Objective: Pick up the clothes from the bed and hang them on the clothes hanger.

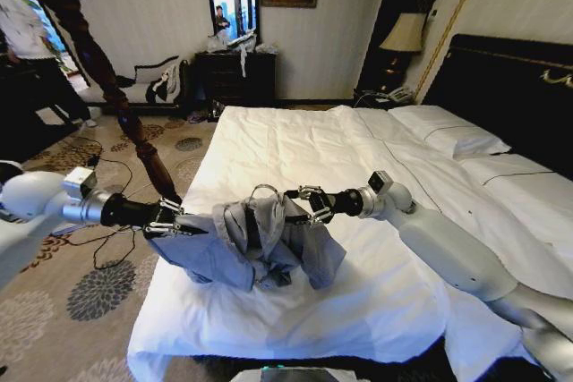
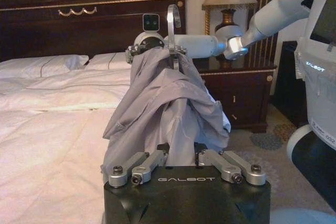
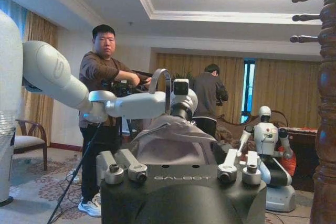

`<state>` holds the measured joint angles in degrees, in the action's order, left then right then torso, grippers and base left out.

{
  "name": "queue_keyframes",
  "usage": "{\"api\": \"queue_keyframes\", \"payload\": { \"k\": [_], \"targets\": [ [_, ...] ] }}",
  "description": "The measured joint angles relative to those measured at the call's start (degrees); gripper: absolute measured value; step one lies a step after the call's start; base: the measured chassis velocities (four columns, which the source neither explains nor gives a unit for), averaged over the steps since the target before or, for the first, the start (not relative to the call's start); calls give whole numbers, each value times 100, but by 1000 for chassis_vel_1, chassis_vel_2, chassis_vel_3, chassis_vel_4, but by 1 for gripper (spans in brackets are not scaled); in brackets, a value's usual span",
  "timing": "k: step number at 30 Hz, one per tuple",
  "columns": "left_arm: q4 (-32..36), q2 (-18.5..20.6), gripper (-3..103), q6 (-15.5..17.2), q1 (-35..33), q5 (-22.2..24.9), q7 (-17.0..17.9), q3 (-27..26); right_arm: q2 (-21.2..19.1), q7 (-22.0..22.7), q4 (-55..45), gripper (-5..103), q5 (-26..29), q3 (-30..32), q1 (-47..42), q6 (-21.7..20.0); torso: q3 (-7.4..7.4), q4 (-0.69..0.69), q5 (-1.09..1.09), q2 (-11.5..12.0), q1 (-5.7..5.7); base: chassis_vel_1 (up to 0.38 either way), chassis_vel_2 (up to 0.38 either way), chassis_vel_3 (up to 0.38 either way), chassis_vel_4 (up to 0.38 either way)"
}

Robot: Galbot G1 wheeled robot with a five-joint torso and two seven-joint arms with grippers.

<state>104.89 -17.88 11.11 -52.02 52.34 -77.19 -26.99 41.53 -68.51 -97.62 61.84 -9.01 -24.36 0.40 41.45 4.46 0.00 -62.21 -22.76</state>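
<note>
Standing beside bed [image 1: 295,158]: wooden post [image 1: 134,127]

Light grey-blue shirt [image 1: 260,248], thin and rumpled, draped in loose folds over slim dark hanger [image 1: 253,232], sleeves and hem drooping toward white duvet; curved silver hook [image 1: 266,191] upright above collar; raised just above foot end of bed [image 1: 295,145]; white pillows with dark piping against tall black headboard, well apart from shirt.

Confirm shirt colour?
Light grey-blue, plain; the shirt shows best in the left wrist view.
</note>
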Motion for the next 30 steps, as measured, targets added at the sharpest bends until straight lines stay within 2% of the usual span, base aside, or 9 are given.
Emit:
{"api": "queue_keyframes", "payload": {
  "k": [1, 4, 6, 10, 20, 23, 25, 26, 30],
  "targets": [
    [-35, -55, 18, 0, -1, -46, 3, 24, 9, -3, 27, 82, -4, 0, -1, 0, 0, 0, 0, 0, 0, 0, 0, 0, 0],
    [-126, -186, 18, 0, -99, -216, 10, 44, 44, -13, 79, 87, -67, -1, -49, 2, 0, 0, 1, 0, 0, 0, 0, 0, 0],
    [-243, -395, 18, -11, -341, -487, 12, 47, 99, -23, 154, 98, -185, -10, -159, 24, 0, 0, 0, 0, 0, 0, 0, 0, 0],
    [-373, -637, 18, -37, -530, -762, -37, 86, 159, -48, 242, 99, -247, -28, -202, 42, 0, -2, -1, 0, 0, 0, 0, 0, 0],
    [-724, -1063, 18, -115, -471, -1167, -146, 407, 331, -1, 489, 100, -339, -103, -185, 43, 0, 0, 0, 0, 0, 0, 0, 0, 0],
    [-857, -1194, 18, -141, -471, -1222, -183, 400, 333, 272, 524, 100, -317, -103, -180, 42, 0, -1, -1, 0, 0, 0, 0, 0, 0],
    [-939, -1295, 18, -143, -421, -1129, -182, 301, 316, 1024, 516, 100, -90, -94, -153, 145, 0, 0, 0, 1, 0, 0, 0, 0, 0],
    [-939, -1295, 18, -143, -421, -1129, -182, 301, 316, 1024, 516, 100, -90, -94, -153, 145, 0, 0, 0, 1, 0, 0, 0, 0, 0],
    [-963, -1417, 18, -143, -383, -783, -14, 40, 328, 2486, 351, 100, 858, 41, -107, 339, 0, -2, 0, 0, 0, 0, 0, 0, 0]
  ]
}}
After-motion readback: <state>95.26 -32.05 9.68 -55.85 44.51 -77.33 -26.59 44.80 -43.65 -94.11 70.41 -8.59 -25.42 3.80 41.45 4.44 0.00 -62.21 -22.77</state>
